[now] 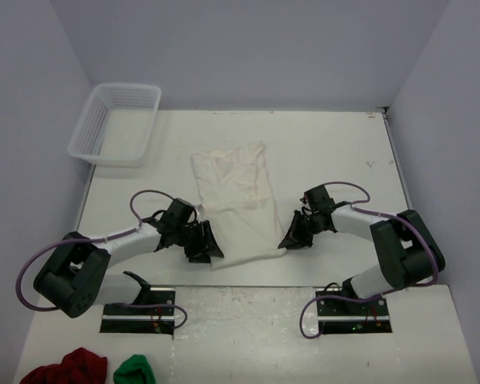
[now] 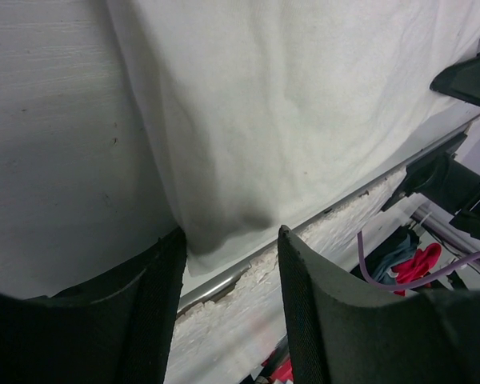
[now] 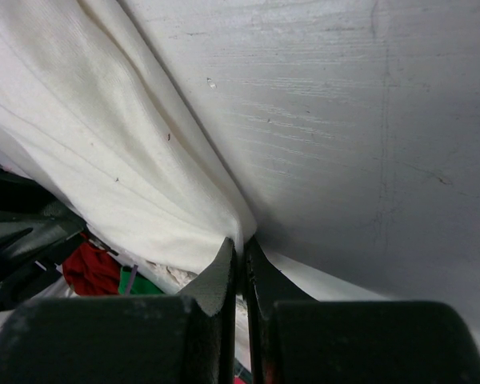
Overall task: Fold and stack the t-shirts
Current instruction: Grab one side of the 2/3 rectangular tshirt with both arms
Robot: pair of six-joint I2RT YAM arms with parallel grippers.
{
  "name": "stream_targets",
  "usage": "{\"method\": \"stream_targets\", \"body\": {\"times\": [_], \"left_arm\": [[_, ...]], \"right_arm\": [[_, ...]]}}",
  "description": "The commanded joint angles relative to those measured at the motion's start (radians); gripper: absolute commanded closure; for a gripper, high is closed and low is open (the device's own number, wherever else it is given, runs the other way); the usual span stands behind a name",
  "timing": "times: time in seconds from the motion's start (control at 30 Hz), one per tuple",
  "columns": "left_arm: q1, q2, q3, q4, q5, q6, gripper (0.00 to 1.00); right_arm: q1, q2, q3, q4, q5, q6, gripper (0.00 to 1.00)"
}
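**Item.** One off-white t-shirt (image 1: 234, 200) lies flat near the middle of the table (image 1: 344, 144). It forms a long, narrow, wrinkled panel running from the centre toward the near edge. No second shirt is visible and no stack exists.

**Right gripper** (image 1: 290, 238). It sits at the shirt's near right corner. In the wrist view its fingers (image 3: 216, 280) are pressed together, and the fabric's creases converge into the tips. Judged clamped on the hem corner.

**Left gripper** (image 1: 203, 243). It sits at the shirt's near left corner. Its fingers (image 2: 156, 296) stand apart, with the cloth corner bulging into the gap between them. Neither pad is seen pressing the cloth, so it is judged not yet gripping.

**Handling.** The cloth is thin cotton: light, limp and not fragile. It will sag from any held point and drag wrinkles along the surface. A shallow pinch on a single layer may slip out. The best hold is on both near corners at the doubled hem, seated deep in the jaws. Both corners should be lifted evenly so the panel folds toward the far edge without skew.

**Other.** A white mesh basket (image 1: 116, 124) stands at the far left corner. A dark red bundle (image 1: 68, 368) and a green bundle (image 1: 136, 370) lie beyond the near left corner.
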Motion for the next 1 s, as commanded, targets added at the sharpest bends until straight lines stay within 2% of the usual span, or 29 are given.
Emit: {"method": "stream_targets", "body": {"times": [0.0,0.33,0.5,0.53,0.57,0.63,0.8,0.97], "left_arm": [[-0.009,0.023,-0.043,-0.014,-0.110,0.001,0.48],[-0.012,0.025,-0.040,-0.054,-0.134,0.014,0.62],[-0.012,0.061,-0.052,-0.005,-0.128,0.000,0.71],[-0.012,0.068,-0.052,0.001,-0.125,0.000,0.75],[-0.011,0.075,-0.053,0.005,-0.123,0.001,0.88],[-0.012,0.077,-0.058,0.009,-0.123,0.006,0.99],[-0.012,0.052,-0.066,0.016,-0.111,0.011,1.00],[-0.012,-0.044,-0.021,-0.131,-0.143,0.041,1.00]], "right_arm": [[0.010,0.002,-0.037,-0.018,0.075,-0.031,1.00],[0.010,0.013,-0.043,-0.001,0.067,-0.028,1.00],[0.010,0.017,-0.046,-0.001,0.067,-0.030,1.00],[0.010,0.016,-0.046,-0.001,0.067,-0.031,1.00],[0.011,0.019,-0.043,-0.005,0.069,-0.034,1.00],[0.010,0.016,-0.043,-0.008,0.070,-0.033,1.00],[0.010,0.016,-0.037,-0.018,0.061,-0.040,1.00],[0.013,-0.044,-0.035,-0.077,0.070,-0.065,1.00]]}}
